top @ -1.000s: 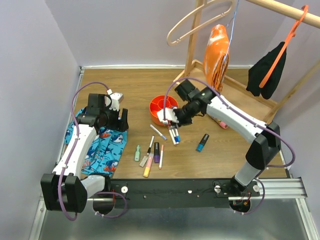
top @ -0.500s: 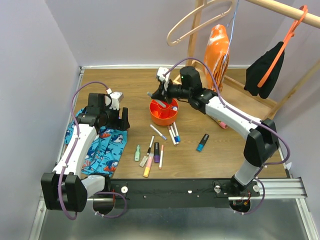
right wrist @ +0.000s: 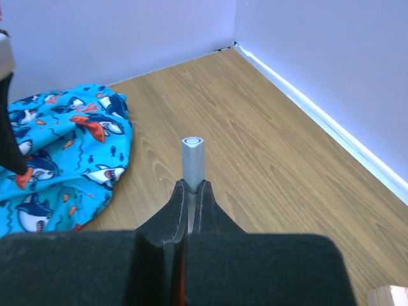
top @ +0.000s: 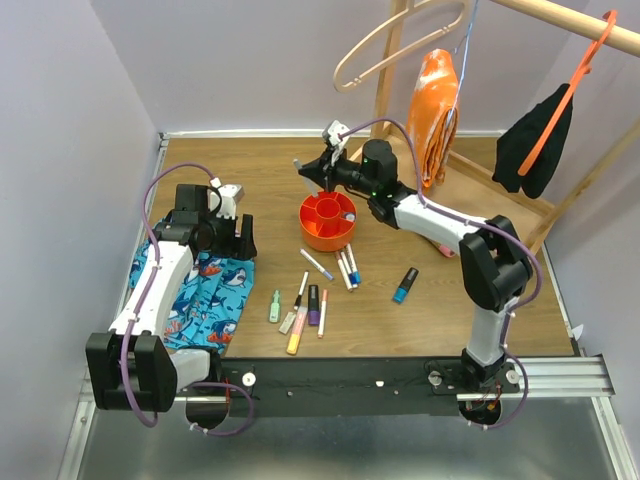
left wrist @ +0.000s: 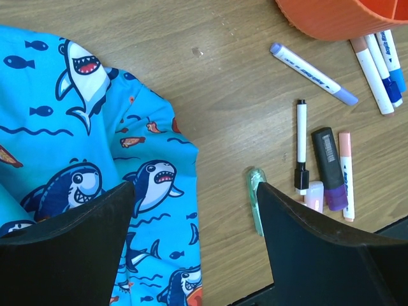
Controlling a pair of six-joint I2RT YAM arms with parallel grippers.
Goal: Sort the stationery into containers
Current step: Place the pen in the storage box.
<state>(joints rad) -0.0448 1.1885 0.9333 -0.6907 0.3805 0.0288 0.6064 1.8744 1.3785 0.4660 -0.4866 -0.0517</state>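
My right hand (top: 309, 169) is pinched tight on a slim grey pen with a three-sided end (right wrist: 192, 159). The pen is caught near its upper end and most of it hangs below my fingertips. From above, this hand hangs high over the wooden desk (top: 240, 170), just past the far-left rim of the round red-orange plastic bowl (top: 312, 233), not squarely over it.

That is my main worry. If I let go here, I expect the pen would miss the bowl, or hit the rim and roll off across the desk. With so short a hold it could also swing as I tilt down, and enter a divider crosswise. My forearm passes beyond the bowl's far-right side, but a low sweep might shove it.

The bowl shows a central cup and divided sections. Something pale seems to lie in the right-hand one, too small to name.

My left hand (left wrist: 194, 191) is spread wide and empty, over the edge of the blue shark-print cloth (left wrist: 76, 127). Loose on the desk remain a white marker with purple ends (left wrist: 312, 73), white pens with blue caps (left wrist: 381, 67), a pale green highlighter (left wrist: 256, 201) and others.
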